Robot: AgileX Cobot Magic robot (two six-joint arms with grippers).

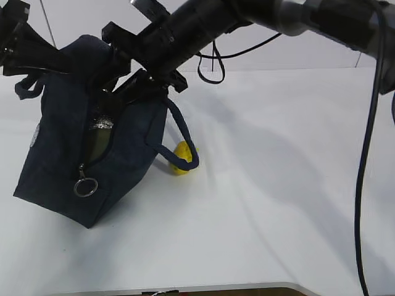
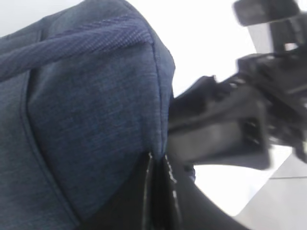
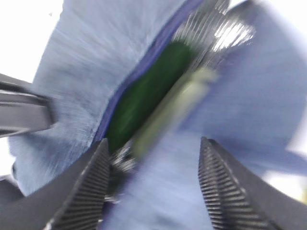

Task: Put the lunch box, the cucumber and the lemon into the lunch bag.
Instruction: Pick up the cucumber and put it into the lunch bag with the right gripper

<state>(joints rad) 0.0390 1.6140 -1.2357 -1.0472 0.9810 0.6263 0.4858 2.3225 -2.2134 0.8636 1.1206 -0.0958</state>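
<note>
The navy lunch bag stands on the left of the white table, its top open and silver foil lining showing. Inside it lie the dark green cucumber and, beside it, the pale green lid of the lunch box. My left gripper is shut on the bag's fabric rim and holds it up. Over the mouth of the bag, my right gripper hangs open with nothing between its ribbed fingers. The yellow lemon lies on the table just right of the bag, behind a loop handle.
The zipper's metal ring pull hangs on the bag's front corner. My right arm crosses the top of the exterior view, with black cables hanging at the right. White table stretches right of the bag.
</note>
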